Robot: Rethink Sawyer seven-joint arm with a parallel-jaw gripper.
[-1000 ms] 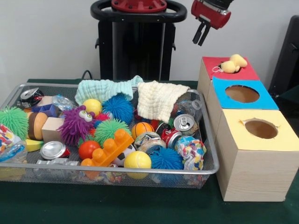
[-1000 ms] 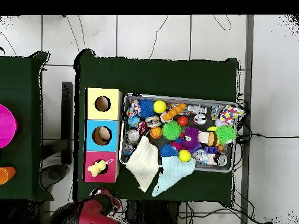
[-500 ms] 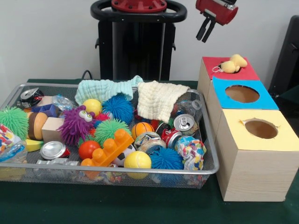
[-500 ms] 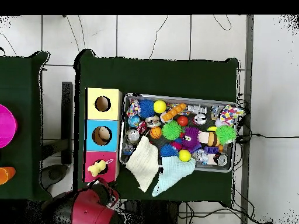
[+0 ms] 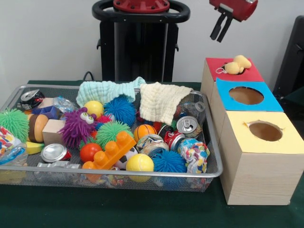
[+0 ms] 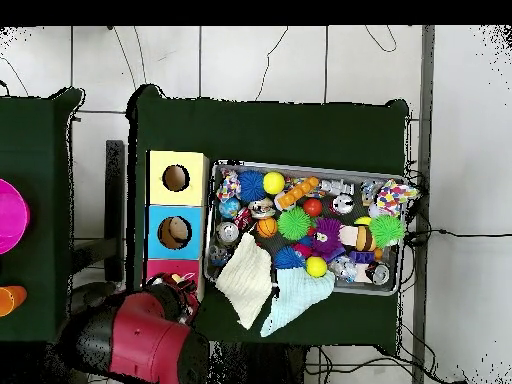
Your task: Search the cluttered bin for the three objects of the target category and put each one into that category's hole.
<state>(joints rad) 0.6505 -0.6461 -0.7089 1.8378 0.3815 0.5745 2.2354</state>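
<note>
A yellow plush toy [image 5: 237, 65] lies across the hole of the red-topped box [image 5: 214, 67], sticking out of it. High above that box, near the top edge of the front view, my gripper [image 5: 219, 30] hangs open with nothing between its dark fingers. In the overhead view the red arm [image 6: 140, 340] covers part of the red box [image 6: 160, 270]. The wire bin [image 5: 214, 142] holds spiky balls, cans, blocks, a purple fuzzy monster [image 5: 78, 126] and two cloths [image 5: 159, 100].
A blue-topped box [image 5: 273, 102] and a yellow-topped box [image 5: 292, 142] with open round holes stand in a row in front of the red one, right of the bin. A pink bowl [image 6: 8, 215] sits on a side table in the overhead view.
My gripper has risen and shifted right in the front view. Overhead, the arm has swung over the red box and now partly hides the plush toy.
</note>
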